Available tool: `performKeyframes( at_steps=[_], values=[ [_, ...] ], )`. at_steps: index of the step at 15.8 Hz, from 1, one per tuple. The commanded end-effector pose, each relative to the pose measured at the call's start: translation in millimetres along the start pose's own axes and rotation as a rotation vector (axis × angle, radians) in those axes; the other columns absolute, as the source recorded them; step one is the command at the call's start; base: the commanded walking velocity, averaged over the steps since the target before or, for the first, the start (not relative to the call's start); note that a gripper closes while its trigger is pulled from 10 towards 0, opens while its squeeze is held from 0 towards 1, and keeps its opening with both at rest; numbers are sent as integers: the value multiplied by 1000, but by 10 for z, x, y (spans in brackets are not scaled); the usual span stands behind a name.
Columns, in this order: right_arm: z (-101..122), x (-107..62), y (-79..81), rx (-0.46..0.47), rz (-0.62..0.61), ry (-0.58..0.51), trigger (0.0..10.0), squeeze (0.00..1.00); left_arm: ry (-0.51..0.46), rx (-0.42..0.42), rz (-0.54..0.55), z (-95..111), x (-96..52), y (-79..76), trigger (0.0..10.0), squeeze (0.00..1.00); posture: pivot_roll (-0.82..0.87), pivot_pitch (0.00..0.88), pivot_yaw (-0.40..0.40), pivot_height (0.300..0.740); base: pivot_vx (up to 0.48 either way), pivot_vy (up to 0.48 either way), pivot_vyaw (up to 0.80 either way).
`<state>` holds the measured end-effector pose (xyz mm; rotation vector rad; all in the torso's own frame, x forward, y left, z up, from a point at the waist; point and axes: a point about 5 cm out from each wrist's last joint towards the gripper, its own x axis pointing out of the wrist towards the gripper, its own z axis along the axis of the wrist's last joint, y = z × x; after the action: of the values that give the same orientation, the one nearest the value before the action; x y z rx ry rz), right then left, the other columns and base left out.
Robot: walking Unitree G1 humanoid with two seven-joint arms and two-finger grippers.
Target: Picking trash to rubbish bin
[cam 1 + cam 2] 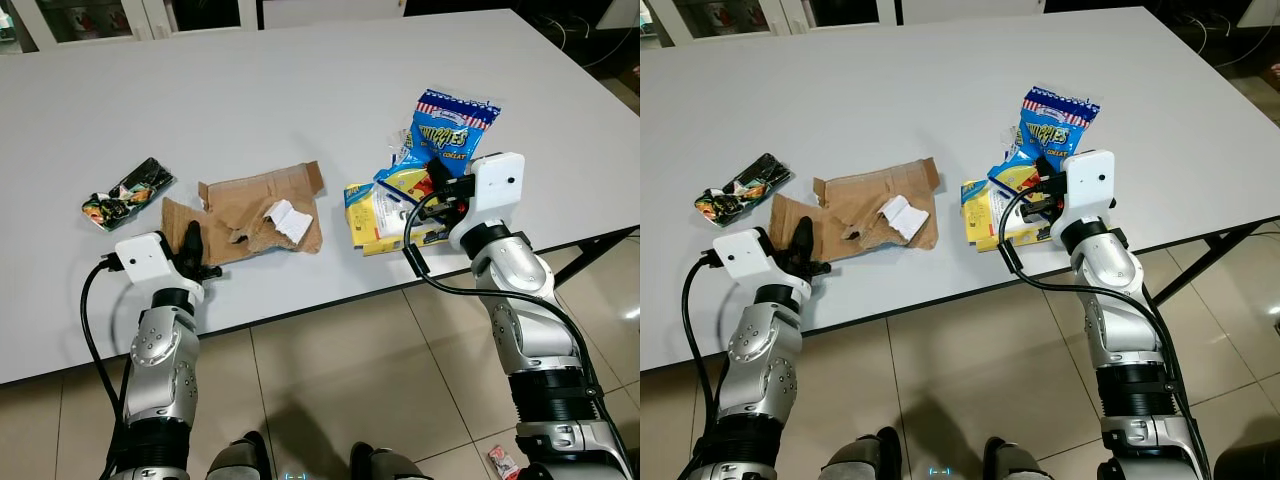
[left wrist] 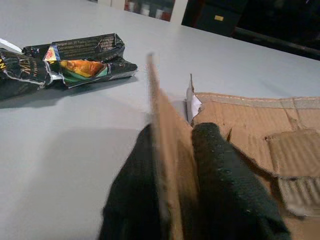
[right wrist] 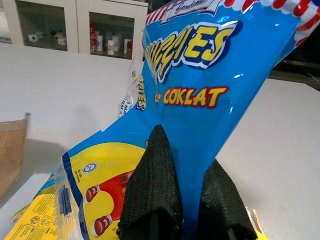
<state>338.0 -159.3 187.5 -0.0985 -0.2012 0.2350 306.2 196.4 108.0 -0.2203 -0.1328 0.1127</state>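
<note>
A torn brown cardboard piece (image 1: 255,210) lies near the front edge of the white table (image 1: 250,90). My left gripper (image 1: 192,243) is shut on the cardboard's near left edge (image 2: 172,165), one black finger on each side. A blue snack bag (image 1: 440,135) stands tilted up at the right, with my right gripper (image 1: 435,185) shut on its lower part (image 3: 200,125). Under it lies a yellow wrapper (image 1: 385,220). A crumpled dark wrapper (image 1: 128,192) lies to the left of the cardboard.
A white paper scrap (image 1: 291,221) sits on the cardboard. Tiled floor (image 1: 350,370) lies below the table's front edge, with a small wrapper (image 1: 503,460) on it at the lower right. Cabinets with glass doors (image 3: 65,30) stand behind the table.
</note>
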Motion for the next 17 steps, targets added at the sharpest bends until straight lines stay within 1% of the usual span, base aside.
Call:
performKeyframes(
  at_steps=[1,2,3,4,6,9,12,13,14,16,17],
  values=[
    [32,-13,-46,7,-19,-15,0,0,51,20,2,-104,-30,0,0,0,-125,196,-23,740,0,0,0],
    [30,-14,-45,7,-19,-15,0,0,48,24,3,-99,-30,3,0,0,-125,196,-23,740,0,0,0],
    [25,-15,-40,8,-18,-14,0,0,40,60,8,-82,-28,16,0,0,-123,196,-23,740,0,0,0],
    [23,-15,-37,8,-18,-14,0,0,38,76,11,-76,-26,23,0,0,-123,195,-22,740,0,0,0],
    [22,-11,-24,3,-13,-17,0,0,25,94,22,-48,-14,40,0,0,-122,192,-20,740,0,0,0],
    [31,26,-26,2,-17,-25,0,0,-24,137,16,64,52,31,0,0,-117,175,-19,740,0,0,0],
    [43,82,-11,8,-22,-38,0,0,-129,235,62,318,180,86,0,0,-102,147,-13,740,0,0,0],
    [42,85,-8,9,-22,-39,0,0,-146,246,67,361,192,93,0,0,-102,147,-13,740,0,0,0],
    [35,96,0,12,-24,-40,0,0,-179,264,73,447,218,100,0,0,-96,139,-10,740,0,0,0],
    [33,133,32,20,-24,-53,0,0,-259,300,60,648,265,53,0,0,-83,118,-6,740,0,0,0],
    [33,149,40,22,-24,-57,0,0,-286,315,54,702,275,32,0,0,-79,113,-4,740,0,0,0]
  ],
)
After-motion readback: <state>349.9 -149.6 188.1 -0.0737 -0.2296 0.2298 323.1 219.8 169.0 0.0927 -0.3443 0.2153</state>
